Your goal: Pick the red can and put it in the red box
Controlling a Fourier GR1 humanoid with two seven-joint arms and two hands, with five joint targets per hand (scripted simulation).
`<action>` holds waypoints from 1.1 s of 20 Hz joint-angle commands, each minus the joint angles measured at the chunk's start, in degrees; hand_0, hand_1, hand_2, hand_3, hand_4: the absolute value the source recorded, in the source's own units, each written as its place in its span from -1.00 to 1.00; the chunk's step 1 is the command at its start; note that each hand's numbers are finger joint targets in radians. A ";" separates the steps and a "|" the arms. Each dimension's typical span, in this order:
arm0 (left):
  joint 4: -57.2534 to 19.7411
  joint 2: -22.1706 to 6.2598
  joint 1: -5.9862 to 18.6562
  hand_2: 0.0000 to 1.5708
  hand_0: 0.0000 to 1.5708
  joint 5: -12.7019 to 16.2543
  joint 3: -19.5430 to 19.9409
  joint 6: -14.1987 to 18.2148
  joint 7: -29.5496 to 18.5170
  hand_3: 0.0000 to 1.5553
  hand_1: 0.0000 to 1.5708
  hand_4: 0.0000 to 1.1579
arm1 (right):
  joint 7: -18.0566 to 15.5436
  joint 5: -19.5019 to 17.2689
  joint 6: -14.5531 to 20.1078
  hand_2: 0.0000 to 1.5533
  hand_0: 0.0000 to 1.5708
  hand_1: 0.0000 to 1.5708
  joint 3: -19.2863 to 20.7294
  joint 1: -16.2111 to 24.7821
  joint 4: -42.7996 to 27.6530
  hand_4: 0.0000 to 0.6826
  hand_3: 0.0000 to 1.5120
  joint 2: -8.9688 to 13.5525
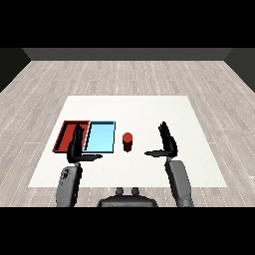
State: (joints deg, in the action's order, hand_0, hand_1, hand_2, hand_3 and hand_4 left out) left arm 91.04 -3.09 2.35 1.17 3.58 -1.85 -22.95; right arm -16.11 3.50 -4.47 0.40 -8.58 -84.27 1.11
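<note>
Right hand point(168, 143) is spread, holding nothing; the can point(127, 142) stands upright to its left, apart. Left hand point(77, 145) is spread over the red tray point(64, 135).

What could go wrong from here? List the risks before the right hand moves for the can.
1. The small red cylindrical can stands upright and alone on the white table; a sideways brush from the open right hand could tip it.
2. The light blue rectangular tray lies between the can and the red rectangular tray, so the can might be set down in the wrong one.
3. The open left hand hovers by the trays and may block the carry path.
</note>
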 commanded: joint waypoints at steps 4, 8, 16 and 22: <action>0.93 -0.29 -3.19 -1.00 -1.00 1.08 0.21 -1.60 -1.45 -1.00 -1.00 -1.00 | 2.56 2.56 3.51 -1.00 -1.00 -1.00 -1.14 -6.04 5.87 -1.00 -1.00 -1.08; 4.13 0.02 -1.85 -1.00 -1.00 1.15 -0.35 -0.51 2.21 -1.00 -1.00 -1.00 | -8.77 5.39 4.19 -1.00 -1.00 -1.00 -5.43 -6.63 16.47 -1.00 -1.00 -1.10; -1.40 1.88 4.71 -1.00 -1.00 -0.15 -0.55 2.74 3.19 -1.00 -1.00 -1.00 | -11.57 8.32 7.72 -1.00 -1.00 -1.00 -11.15 -7.36 21.57 -1.00 -1.00 -1.11; 0.27 0.62 -1.20 -1.00 -1.00 0.52 -0.52 -0.15 -1.20 -1.00 -1.00 -1.00 | -13.73 12.99 10.20 -1.00 -1.00 -1.00 -13.45 -13.51 28.23 -1.00 -1.00 -1.11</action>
State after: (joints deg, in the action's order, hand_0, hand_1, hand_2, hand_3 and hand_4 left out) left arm 90.62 -2.66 1.72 2.24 3.64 -2.20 -23.63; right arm -28.10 14.52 4.20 -11.16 -19.81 -59.67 0.01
